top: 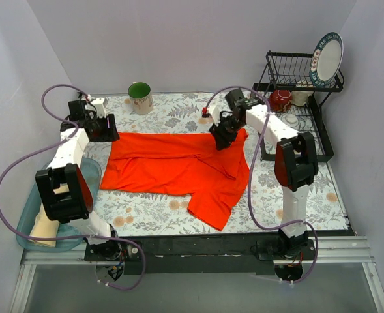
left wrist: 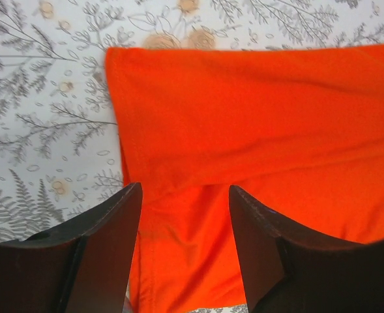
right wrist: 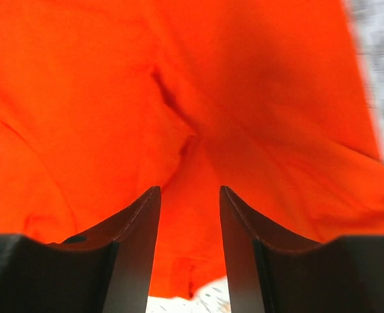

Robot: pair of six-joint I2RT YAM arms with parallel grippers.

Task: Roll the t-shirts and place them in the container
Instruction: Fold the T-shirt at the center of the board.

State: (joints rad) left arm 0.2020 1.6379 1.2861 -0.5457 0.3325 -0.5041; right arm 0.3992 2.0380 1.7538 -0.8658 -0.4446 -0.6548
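Plainly the orange t-shirt [top: 172, 166] looks light, limp and crease-prone; left fingers [left wrist: 107, 248] and right fingers [right wrist: 133, 248] stand apart, empty, above it. Pinch the folded edge between them.

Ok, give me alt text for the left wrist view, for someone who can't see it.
An orange-red t-shirt lies spread on a table printed with ferns and flowers, with the shirt's left edge and a soft fold line showing. At the bottom of the view, the two dark fingers of the left pincer stand apart over the cloth, gripping nothing.
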